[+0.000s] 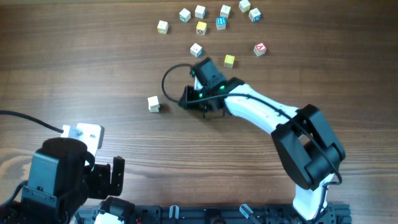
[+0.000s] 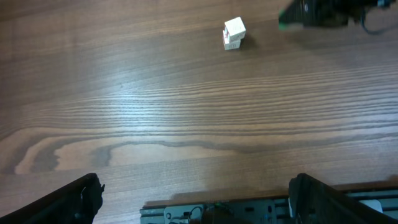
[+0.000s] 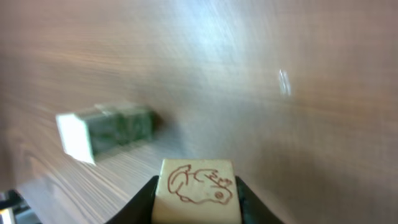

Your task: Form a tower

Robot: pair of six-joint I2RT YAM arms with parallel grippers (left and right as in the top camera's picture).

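Just right of the tower (image 1: 153,104), right gripper (image 3: 196,202) pinches an animal-marked cube (image 3: 196,185); left gripper (image 2: 199,198), well apart from it, spread wide.

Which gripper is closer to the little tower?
Right. The right gripper, holding a cube, is just beside the tower; the left gripper is far from it, open.

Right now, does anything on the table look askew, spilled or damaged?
Nothing spilled or damaged. On the stack, the top cube looks slightly twisted on the one below, seen from the left wrist. The right gripper pinches a block with a drawn animal squarely.
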